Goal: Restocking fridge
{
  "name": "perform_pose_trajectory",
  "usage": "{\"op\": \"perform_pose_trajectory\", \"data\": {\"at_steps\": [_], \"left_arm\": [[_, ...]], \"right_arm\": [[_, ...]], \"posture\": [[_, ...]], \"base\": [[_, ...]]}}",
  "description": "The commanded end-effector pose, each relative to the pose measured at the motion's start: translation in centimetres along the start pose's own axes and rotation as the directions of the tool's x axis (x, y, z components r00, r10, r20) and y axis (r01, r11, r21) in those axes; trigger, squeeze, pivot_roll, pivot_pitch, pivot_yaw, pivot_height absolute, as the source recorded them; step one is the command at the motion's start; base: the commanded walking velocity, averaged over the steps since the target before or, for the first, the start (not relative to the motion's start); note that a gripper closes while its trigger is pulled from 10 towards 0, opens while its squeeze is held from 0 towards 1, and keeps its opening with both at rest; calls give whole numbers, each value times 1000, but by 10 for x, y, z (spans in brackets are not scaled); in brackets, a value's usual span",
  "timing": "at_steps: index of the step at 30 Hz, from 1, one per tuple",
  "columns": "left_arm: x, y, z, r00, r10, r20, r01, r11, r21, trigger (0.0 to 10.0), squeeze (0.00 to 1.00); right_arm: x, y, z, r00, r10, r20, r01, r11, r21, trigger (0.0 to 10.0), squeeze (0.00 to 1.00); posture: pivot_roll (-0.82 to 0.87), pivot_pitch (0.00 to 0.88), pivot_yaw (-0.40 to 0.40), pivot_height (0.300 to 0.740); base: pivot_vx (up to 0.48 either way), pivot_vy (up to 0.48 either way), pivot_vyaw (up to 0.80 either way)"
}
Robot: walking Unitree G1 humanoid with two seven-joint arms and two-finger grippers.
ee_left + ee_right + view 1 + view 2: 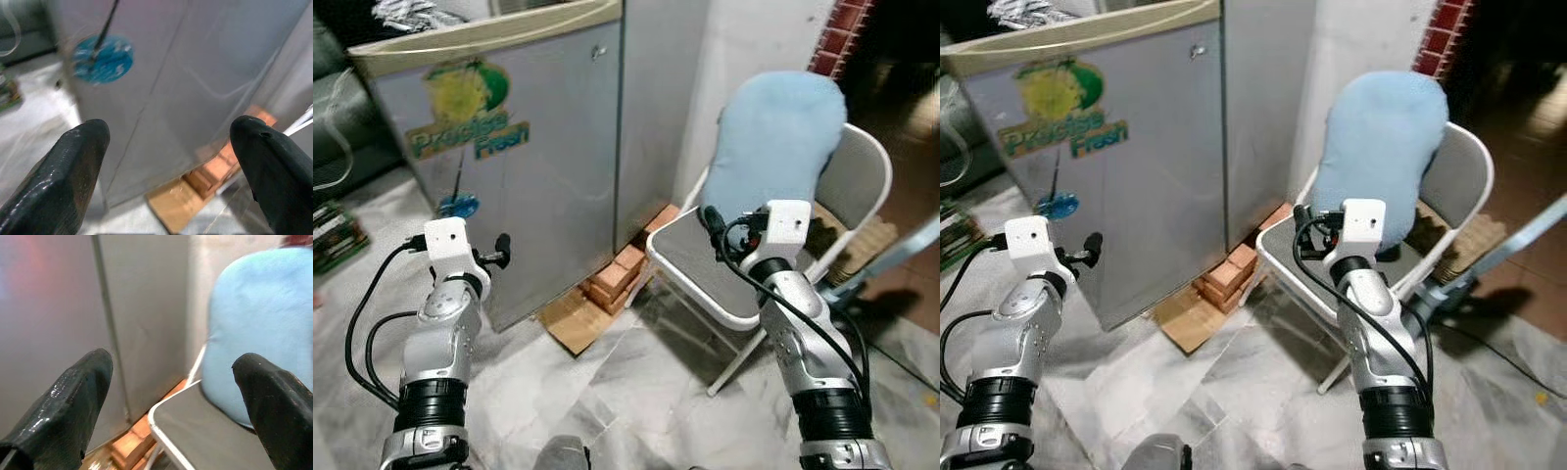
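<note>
A small grey fridge (538,147) with a green and yellow "Fresh" sticker stands ahead, its door shut. It rests on red bricks (617,274). My left gripper (168,132) is raised in front of the door's lower part, near a round blue sticker (103,58). Its fingers (73,161) are wide apart and hold nothing. My right gripper (171,367) is raised by the fridge's right side and a chair, open and empty too. From the head, both wrists show in front of me, the left (450,250) and the right (781,227).
A white folding chair (690,257) with a light blue cushion (773,137) stands right of the fridge against the white wall. A piece of cardboard (573,318) lies on the marble floor below the fridge. Books (333,235) sit at the far left.
</note>
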State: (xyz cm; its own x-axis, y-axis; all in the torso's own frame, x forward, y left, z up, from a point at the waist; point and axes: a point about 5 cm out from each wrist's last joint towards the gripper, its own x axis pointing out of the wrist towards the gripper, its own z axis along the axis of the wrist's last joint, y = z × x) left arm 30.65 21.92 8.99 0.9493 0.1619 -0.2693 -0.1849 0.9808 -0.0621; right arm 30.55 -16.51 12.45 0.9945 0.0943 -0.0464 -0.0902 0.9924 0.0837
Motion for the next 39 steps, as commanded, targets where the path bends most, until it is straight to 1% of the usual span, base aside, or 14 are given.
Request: {"op": "perform_pose_trajectory", "data": {"at_steps": [1, 2, 4, 6, 12, 15, 17, 27, 32, 39], "left_arm": [[-1, -5, 5, 999, -27, 29, 26, 1000, 7, 10000, 0], [-3, -10, 5, 998, -51, 43, 50, 999, 19, 10000, 0], [-4, -16, 4, 996, -75, 50, 73, 996, 41, 10000, 0], [-6, -20, 1, 995, -91, 44, 90, 995, 39, 10000, 0], [-8, -24, -2, 994, -101, 41, 100, 995, 29, 10000, 0], [-9, -26, -3, 993, -112, 42, 111, 994, 25, 10000, 0], [-9, -28, -1, 992, -119, 48, 118, 993, 24, 10000, 0], [-11, -32, -1, 988, -144, 58, 144, 990, 12, 10000, 0], [-14, -37, -4, 986, -157, 55, 157, 988, 2, 10000, 0], [-15, -38, -5, 985, -164, 54, 165, 986, 1, 10000, 0]], "right_arm": [[-2, 1, 6, 1000, 2, 28, -2, 1000, -11, 10000, 0], [-5, 0, 4, 1000, -1, 27, 1, 1000, -21, 10000, 0], [-7, -3, 1, 1000, -4, 13, 4, 999, -37, 10000, 0], [-9, -5, -2, 1000, -9, 6, 9, 999, -42, 10000, 0], [-14, -6, -5, 1000, -15, -7, 14, 998, -57, 10000, 0], [-15, -5, -7, 1000, -13, -17, 12, 999, -51, 10000, 0], [-16, -4, -6, 1000, -11, -10, 10, 998, -65, 10000, 0], [-15, -4, -5, 1000, -9, -6, 9, 997, -72, 10000, 0], [-14, -4, -4, 1000, -4, -3, 4, 997, -75, 10000, 0], [-12, -3, -4, 1000, -1, -2, 1, 997, -75, 10000, 0]], "posture": [[15, 0, 2, 740], [15, 0, 1, 740], [13, 0, 2, 740], [13, 0, 1, 740], [12, 0, 0, 740], [10, 0, 0, 740], [10, 0, -1, 740], [9, 0, -5, 740], [10, 0, -8, 740], [12, 0, -9, 740]], "base": [[0, 480, -513], [0, 480, 0], [0, 480, -419], [0, 480, 0], [0, 480, 0], [0, 480, -800], [0, 480, -800], [0, 480, -800], [0, 480, -524], [0, 480, -434]]}}
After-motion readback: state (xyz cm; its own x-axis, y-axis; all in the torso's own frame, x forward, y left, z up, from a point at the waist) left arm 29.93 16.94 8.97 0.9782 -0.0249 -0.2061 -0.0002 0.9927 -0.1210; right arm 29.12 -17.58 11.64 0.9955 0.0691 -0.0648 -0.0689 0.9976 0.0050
